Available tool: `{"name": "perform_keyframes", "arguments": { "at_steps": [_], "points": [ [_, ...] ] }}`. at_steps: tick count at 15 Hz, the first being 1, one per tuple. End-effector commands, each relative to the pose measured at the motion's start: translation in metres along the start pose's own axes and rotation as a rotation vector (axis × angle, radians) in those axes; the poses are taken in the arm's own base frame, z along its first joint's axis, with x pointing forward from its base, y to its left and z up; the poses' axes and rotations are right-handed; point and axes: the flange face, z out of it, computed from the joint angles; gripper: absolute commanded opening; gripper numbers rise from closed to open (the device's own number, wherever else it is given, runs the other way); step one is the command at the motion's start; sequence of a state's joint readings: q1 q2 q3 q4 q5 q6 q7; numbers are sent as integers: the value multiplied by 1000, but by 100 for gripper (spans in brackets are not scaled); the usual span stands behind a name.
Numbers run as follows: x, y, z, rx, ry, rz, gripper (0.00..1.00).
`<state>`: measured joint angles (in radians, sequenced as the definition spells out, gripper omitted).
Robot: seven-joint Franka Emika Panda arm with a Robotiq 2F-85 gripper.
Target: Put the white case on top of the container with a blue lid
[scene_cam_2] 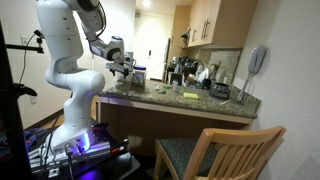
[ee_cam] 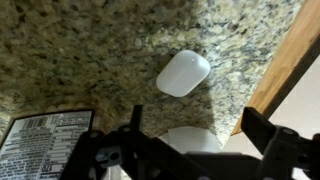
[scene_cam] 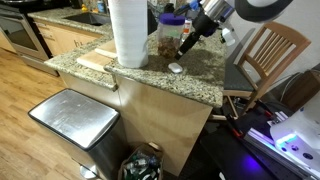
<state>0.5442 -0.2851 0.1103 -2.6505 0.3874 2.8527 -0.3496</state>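
Case (ee_cam: 183, 72) flat on granite nr worktop edge, beside jar (scene_cam: 168, 36), untouched. Gripper (ee_cam: 192, 118) hovers above it, jaws wide, empty. Step: grasp. Centre over case, fingers across short axis, descend slow; glossy shell prob slips

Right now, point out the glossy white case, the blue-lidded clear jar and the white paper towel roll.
Glossy white case (ee_cam: 183, 73): wrist view, its top centre.
Blue-lidded clear jar (scene_cam: 165, 40): an exterior view, side wall.
White paper towel roll (scene_cam: 128, 32): an exterior view, mid-side.
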Motion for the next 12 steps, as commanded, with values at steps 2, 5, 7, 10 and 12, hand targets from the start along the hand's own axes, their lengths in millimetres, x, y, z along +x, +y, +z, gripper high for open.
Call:
{"name": "perform_keyframes", "arguments": {
  "at_steps": [2, 5, 7, 10, 12],
  "points": [
    [-4, 7, 22, 87, 34, -12, 100],
    [-8, 7, 20, 81, 19, -4, 100],
    [-9, 6, 22, 62, 18, -8, 100],
    [-7, 8, 20, 29, 32, -29, 100],
    [-4, 8, 18, 23, 40, -56, 100]
  ]
}}
